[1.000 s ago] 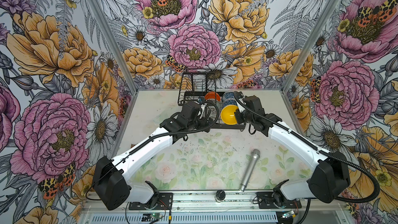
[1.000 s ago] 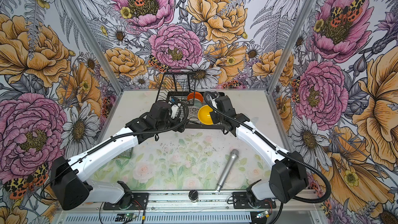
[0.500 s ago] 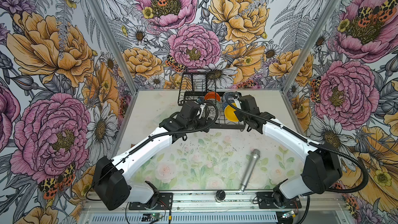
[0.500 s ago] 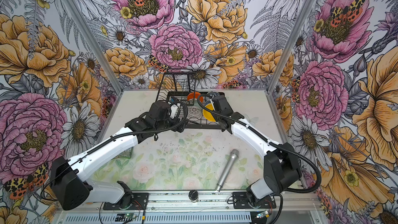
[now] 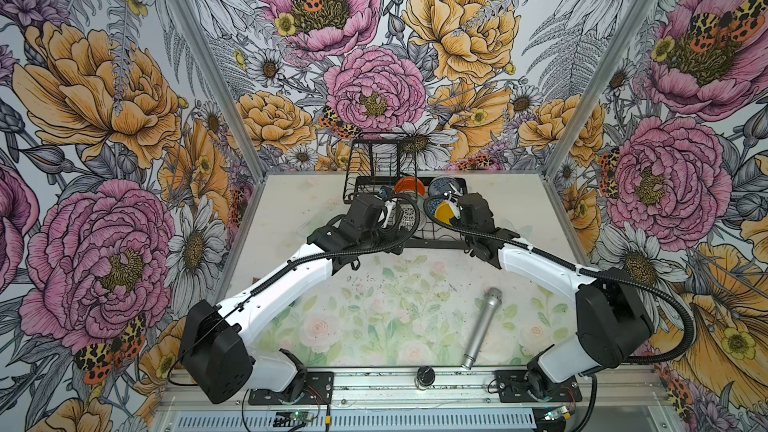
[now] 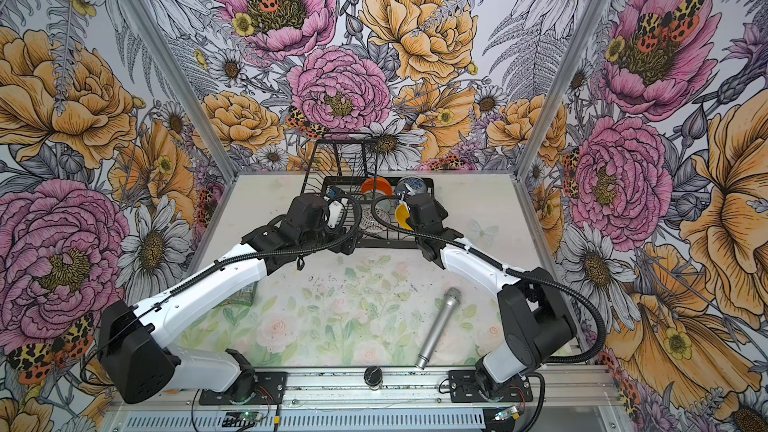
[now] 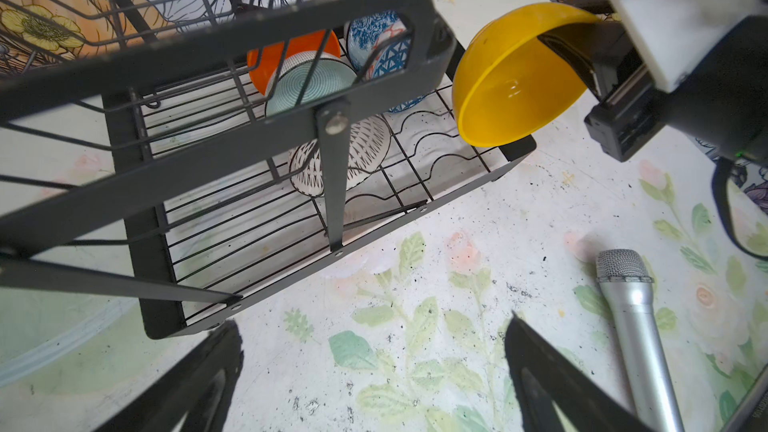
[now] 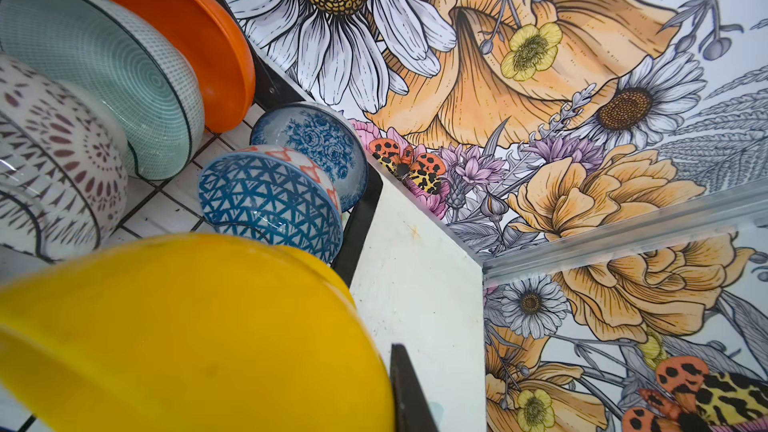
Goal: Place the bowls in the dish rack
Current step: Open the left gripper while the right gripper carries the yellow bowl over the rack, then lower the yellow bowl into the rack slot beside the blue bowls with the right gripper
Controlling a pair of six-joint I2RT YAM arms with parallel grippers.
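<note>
Fingers (image 7: 569,56) of right gripper (image 7: 582,64) clamp the rim of 1 yellow bowl (image 7: 511,89), tipped on edge over the right end of the dish rack (image 7: 166,322); contact with the wires unclear. Fingers of left gripper (image 7: 372,322) spread wide, empty, above table (image 5: 374,305) before the rack. Seated in rack, 5: orange bowl (image 8: 195,35), teal bowl (image 8: 104,68), white patterned bowl (image 8: 54,151), blue geometric bowl (image 8: 266,201), blue floral bowl (image 8: 320,143). Bowls total: 6. Microphone (image 5: 482,328): 1, on table, well apart.
</note>
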